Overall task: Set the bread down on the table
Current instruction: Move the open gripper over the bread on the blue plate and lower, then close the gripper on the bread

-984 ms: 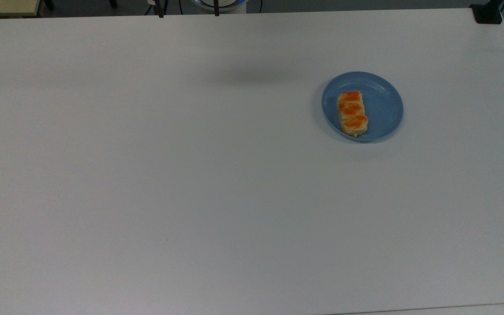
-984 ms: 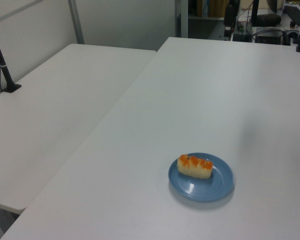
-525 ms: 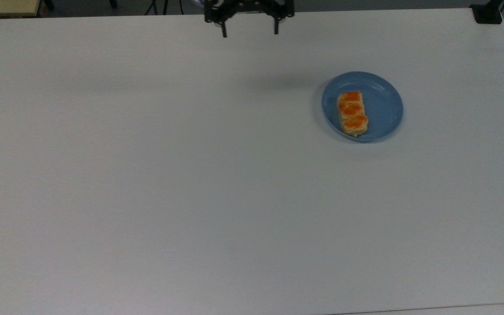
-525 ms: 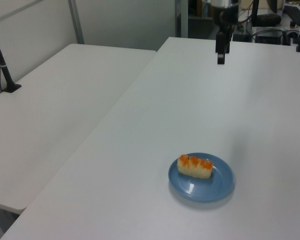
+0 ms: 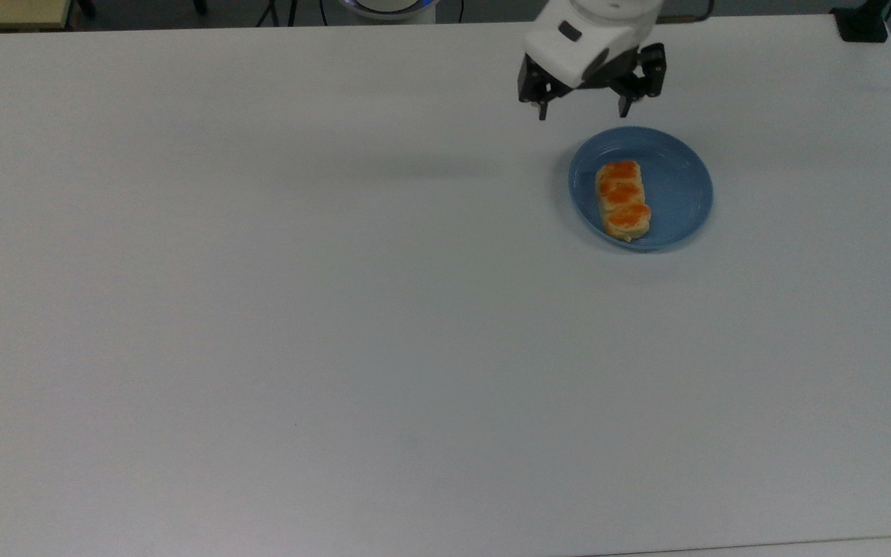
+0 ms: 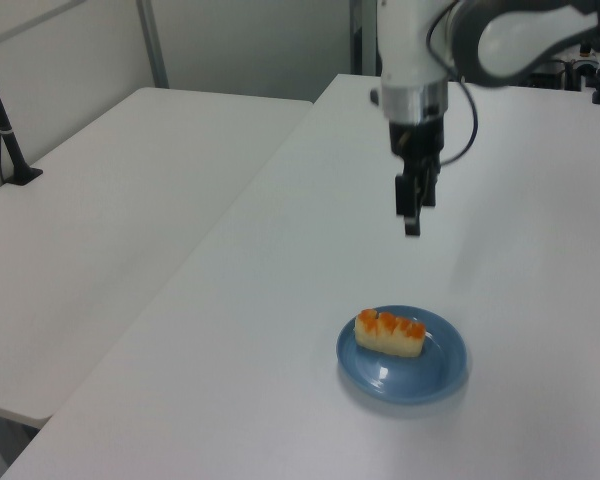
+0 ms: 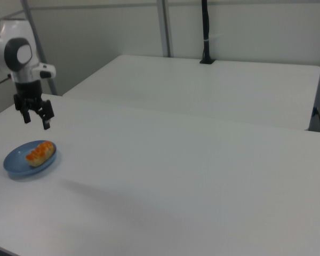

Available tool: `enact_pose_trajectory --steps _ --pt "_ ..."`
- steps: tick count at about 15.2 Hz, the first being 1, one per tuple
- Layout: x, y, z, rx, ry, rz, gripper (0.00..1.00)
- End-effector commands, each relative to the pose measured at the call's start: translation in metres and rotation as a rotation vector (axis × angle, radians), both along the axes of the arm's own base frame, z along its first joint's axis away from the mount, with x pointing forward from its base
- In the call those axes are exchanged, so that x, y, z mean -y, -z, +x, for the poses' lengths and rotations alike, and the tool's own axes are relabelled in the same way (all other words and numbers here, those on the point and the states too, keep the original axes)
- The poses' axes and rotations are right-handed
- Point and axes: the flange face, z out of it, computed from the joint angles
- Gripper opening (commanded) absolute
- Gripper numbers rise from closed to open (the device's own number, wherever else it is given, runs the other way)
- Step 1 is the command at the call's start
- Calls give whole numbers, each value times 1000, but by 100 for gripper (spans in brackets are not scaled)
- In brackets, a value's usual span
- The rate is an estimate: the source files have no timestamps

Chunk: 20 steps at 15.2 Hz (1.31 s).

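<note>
On the blue plate [image 5: 677, 166], the bread [image 5: 623, 199].

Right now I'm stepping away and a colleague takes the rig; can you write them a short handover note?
Gripper: fingers open, empty, hovering above the white table just beyond the round blue plate's far rim in the top view.
Bread: the small pale-tan braided bun with orange patches lies on the plate.
Done: the approach only.
Left: descend, grasp the bun, lift it off and set it on bare tabletop.
</note>
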Motion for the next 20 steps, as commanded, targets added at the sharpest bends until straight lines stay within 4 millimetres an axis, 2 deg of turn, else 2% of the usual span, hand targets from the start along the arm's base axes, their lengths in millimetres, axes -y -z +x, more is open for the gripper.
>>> enact_pose_trajectory --steps 1,5,10,14,16,19,20 --pt "-44 49 2 29 18 -40 99" --pt "-77 92 1 49 -4 -59 99" --pt "-94 125 9 109 53 -95 97" --pt "-104 138 7 114 39 -86 81" --pt "-106 139 6 114 36 -86 69" --pt "-111 139 2 111 27 -82 42" --pt "-111 136 2 112 26 -81 38"
